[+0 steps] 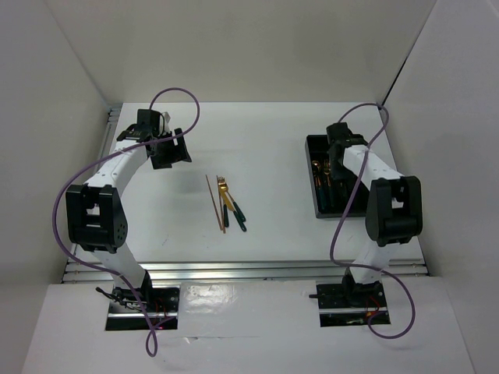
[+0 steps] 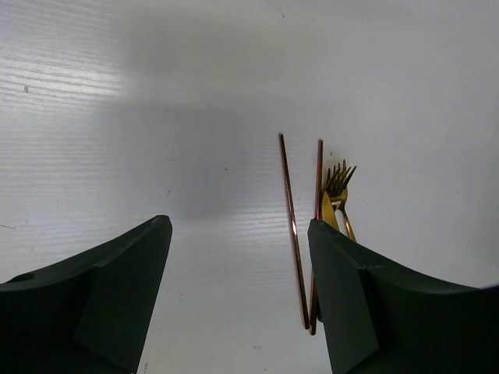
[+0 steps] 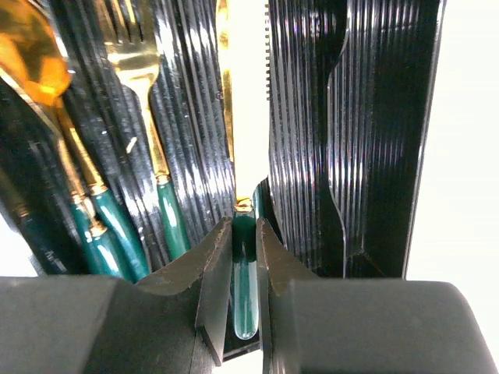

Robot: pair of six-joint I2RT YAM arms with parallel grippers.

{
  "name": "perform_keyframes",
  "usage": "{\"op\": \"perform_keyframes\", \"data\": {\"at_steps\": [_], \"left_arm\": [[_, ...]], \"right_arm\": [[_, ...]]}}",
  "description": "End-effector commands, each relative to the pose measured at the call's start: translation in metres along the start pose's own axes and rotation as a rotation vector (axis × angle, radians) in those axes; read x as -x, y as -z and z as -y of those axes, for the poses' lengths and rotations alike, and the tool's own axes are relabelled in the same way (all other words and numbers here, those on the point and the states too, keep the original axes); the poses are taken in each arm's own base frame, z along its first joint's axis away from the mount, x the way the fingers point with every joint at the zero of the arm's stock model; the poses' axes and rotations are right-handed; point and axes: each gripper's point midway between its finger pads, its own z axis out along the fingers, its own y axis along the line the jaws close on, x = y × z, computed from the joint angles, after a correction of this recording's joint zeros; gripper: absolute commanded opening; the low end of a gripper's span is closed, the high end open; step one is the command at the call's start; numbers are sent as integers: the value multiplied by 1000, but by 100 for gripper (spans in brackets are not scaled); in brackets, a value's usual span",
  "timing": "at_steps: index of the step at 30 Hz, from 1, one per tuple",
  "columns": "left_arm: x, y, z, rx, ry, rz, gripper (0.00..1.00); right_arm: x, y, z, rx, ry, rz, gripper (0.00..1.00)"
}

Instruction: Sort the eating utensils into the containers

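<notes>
Right pincer is pinching a knife by its stiff, probably slippery handle over the tray; left pincer is gaping near chopsticks.

There is one black tray. On the table lie two wooden chopsticks and three green-handled gold pieces. Inside the tray I can count at least one knife, one fork and two spoons. More green handles lie at the left, but their number is not clear.
</notes>
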Motion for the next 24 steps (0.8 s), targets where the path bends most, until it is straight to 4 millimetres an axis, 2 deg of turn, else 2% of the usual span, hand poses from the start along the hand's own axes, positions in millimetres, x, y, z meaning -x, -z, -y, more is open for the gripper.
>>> {"op": "perform_keyframes", "data": {"at_steps": [1,7,16,18,19,22,24], "left_arm": [[15,4,6,-23,-12,32,85],[14,0,3,-10,-10,28,85],[14,0,3,-10,-10,28,85],[16,1,-1,-5,-3,31,85],[16,1,-1,-5,-3,31,85],[16,1,-1,-5,-3,31,85],[16,1,-1,-5,-3,31,85]], "right_arm": [[6,-4,11,-57,19,-18,0],[-7,-14,11,-78,48,-62,0],[-13,-22,11,-101,52,-88,3],[-15,-25,10,-102,46,-99,9],[-15,-26,10,-102,46,-99,16],[-12,-25,10,-102,33,-90,20],[-12,-25,10,-102,33,-90,28]]}}
